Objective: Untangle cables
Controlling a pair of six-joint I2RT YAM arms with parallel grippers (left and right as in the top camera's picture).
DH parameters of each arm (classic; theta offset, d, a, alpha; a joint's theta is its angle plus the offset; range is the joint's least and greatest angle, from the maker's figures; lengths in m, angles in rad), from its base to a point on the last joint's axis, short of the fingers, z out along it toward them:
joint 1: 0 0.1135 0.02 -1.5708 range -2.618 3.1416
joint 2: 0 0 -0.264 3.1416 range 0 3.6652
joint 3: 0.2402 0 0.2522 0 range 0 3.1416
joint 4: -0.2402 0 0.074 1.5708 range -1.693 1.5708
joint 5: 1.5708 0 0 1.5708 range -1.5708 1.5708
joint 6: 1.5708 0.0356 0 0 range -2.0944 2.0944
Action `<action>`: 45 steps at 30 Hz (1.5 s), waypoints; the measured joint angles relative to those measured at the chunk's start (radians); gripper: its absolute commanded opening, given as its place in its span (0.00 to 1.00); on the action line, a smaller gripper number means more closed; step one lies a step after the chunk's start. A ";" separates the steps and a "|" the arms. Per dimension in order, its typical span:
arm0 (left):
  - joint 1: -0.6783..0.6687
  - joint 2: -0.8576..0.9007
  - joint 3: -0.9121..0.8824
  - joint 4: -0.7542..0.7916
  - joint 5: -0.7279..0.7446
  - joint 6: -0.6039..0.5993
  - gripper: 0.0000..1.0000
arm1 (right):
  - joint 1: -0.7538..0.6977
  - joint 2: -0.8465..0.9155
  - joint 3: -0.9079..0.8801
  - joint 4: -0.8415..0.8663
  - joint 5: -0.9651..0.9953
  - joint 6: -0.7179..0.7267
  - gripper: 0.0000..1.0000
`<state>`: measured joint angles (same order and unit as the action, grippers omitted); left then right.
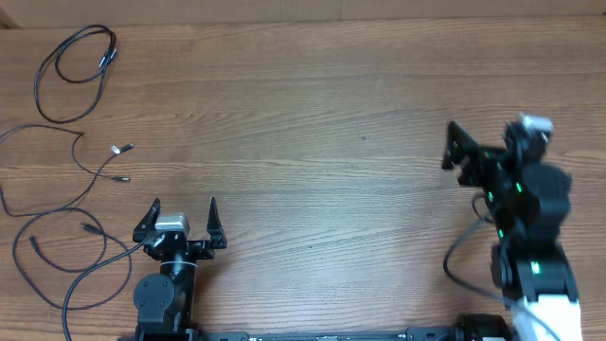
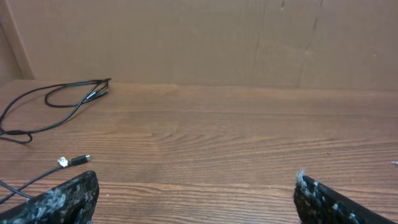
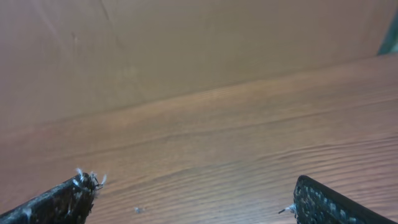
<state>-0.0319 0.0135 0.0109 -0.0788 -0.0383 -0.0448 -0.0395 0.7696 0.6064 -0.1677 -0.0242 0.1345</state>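
A black cable (image 1: 71,71) lies looped at the table's far left corner; it also shows in the left wrist view (image 2: 59,99). A second thin black cable (image 1: 66,204) winds down the left side, with small plug ends (image 1: 121,149) near it; one plug shows in the left wrist view (image 2: 74,161). The two cables lie apart. My left gripper (image 1: 183,210) is open and empty near the front edge, right of the cables. My right gripper (image 1: 453,144) is open and empty at the right side, far from the cables.
A brown cardboard wall (image 2: 199,37) stands along the back of the wooden table (image 1: 303,123). A grey robot cable (image 1: 459,251) loops beside the right arm's base.
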 measured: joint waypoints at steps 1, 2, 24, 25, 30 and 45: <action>0.000 0.000 0.000 0.000 0.000 0.000 1.00 | -0.018 -0.043 -0.028 0.003 -0.011 -0.001 1.00; 0.000 0.000 0.000 0.000 0.000 0.000 1.00 | -0.047 -0.133 -0.080 0.001 -0.024 -0.002 1.00; 0.000 0.000 -0.001 0.000 0.000 0.000 1.00 | 0.021 -0.678 -0.435 0.028 -0.126 -0.129 1.00; 0.000 0.000 -0.001 0.000 0.000 0.000 1.00 | 0.022 -0.693 -0.447 0.027 -0.126 -0.130 1.00; 0.000 0.000 -0.001 0.000 0.000 0.000 1.00 | 0.022 -0.751 -0.517 0.051 -0.126 -0.135 1.00; 0.000 0.000 -0.001 0.000 0.000 0.000 1.00 | 0.048 -0.756 -0.588 0.096 -0.126 -0.135 1.00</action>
<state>-0.0319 0.0132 0.0101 -0.0784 -0.0383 -0.0448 0.0082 0.0139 0.0185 -0.0715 -0.1501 -0.0010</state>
